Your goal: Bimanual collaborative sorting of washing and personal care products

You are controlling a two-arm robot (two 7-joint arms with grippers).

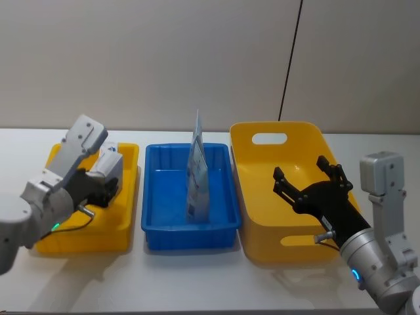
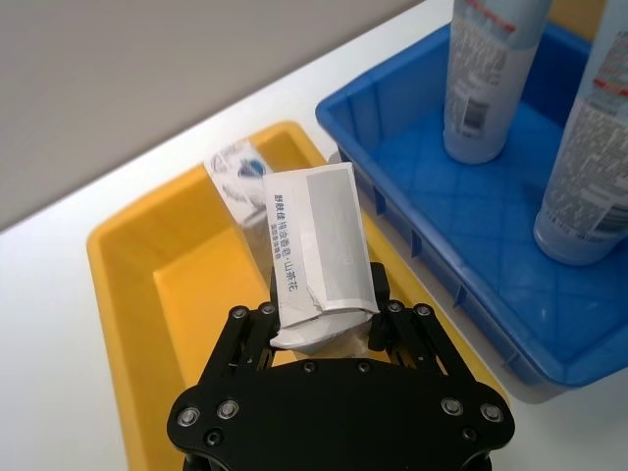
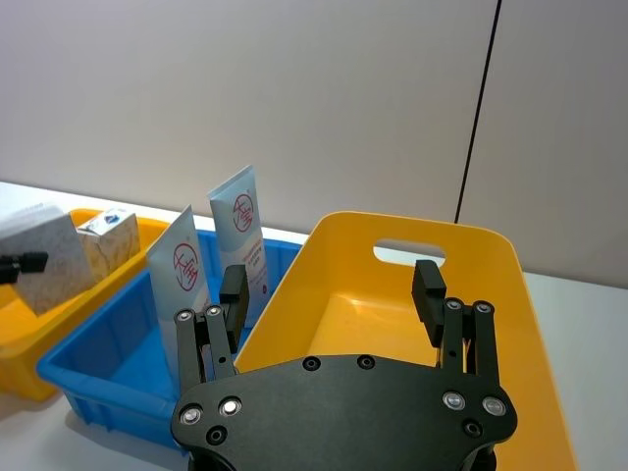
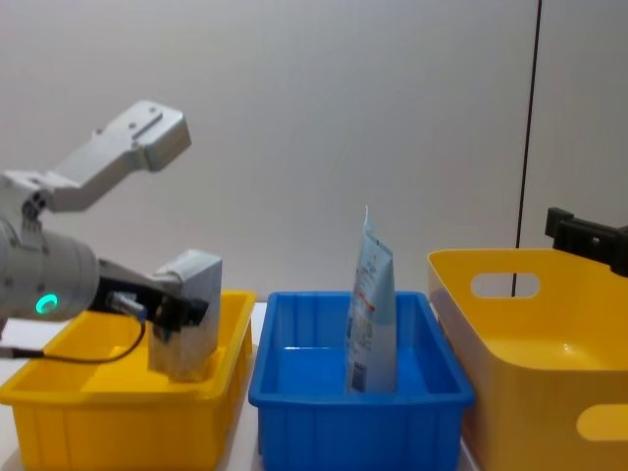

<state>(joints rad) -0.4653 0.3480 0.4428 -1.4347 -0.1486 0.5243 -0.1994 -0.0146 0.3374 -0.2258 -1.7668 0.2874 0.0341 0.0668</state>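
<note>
My left gripper (image 1: 105, 187) is shut on a cream speckled carton (image 1: 109, 167), held tilted just above the small yellow bin (image 1: 85, 239). The left wrist view shows that carton (image 2: 319, 245) clamped between the jaws, with a second carton (image 2: 234, 180) lying in the bin behind it. Two pale blue tubes (image 2: 486, 78) (image 2: 594, 167) stand upright in the blue bin (image 1: 190, 233); from the head they line up as one tube (image 1: 197, 174). Over the large yellow bin (image 1: 262, 164) my right gripper (image 1: 302, 172) hovers open and holds nothing.
The three bins sit side by side on a white table (image 1: 197, 282), with a plain wall behind. A dark seam (image 1: 292, 59) runs down the wall behind the large yellow bin. Bare table lies in front of the bins.
</note>
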